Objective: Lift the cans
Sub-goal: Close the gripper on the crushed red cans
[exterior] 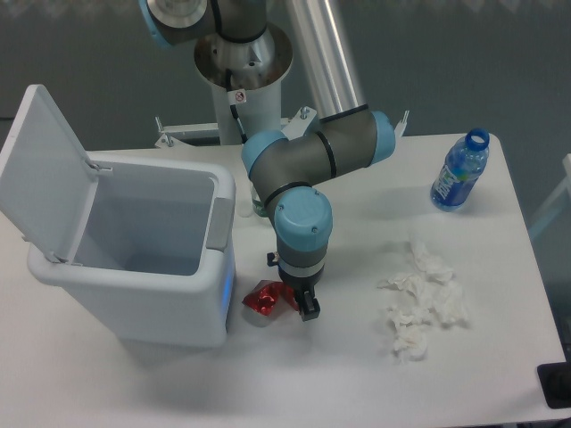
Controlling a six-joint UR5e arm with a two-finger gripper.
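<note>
**Arm bent down over crushed can beside bin**

Arm pose: the UR5e arm [312, 156] comes off its base at the back edge of the desk [500, 357], upper link slanting out of the top of view, wrist joints near the desk centre. The wrist section points straight down, blue-capped joint facing the camera, with the end effector [299, 301] at desk level.

End effector: dark fingers are low, right at the can [265, 299]. One finger [309, 308] shows on the can's right side; the other is hidden behind the wrist and can. How wide it is spread, and whether it has hold of the can, cannot be told from this view.

Can: red, shiny, crumpled, lying on the desk just beside the lower right corner of the white bin [152, 267] and directly under the wrist.

Other items: bin stands at the left of the desk, lid swung up and open. A blue-labelled plastic bottle [459, 174] stands near the far right corner, well apart from the arm. Crumpled white tissue [419, 303] lies to the right of the end effector, apart from it.
</note>
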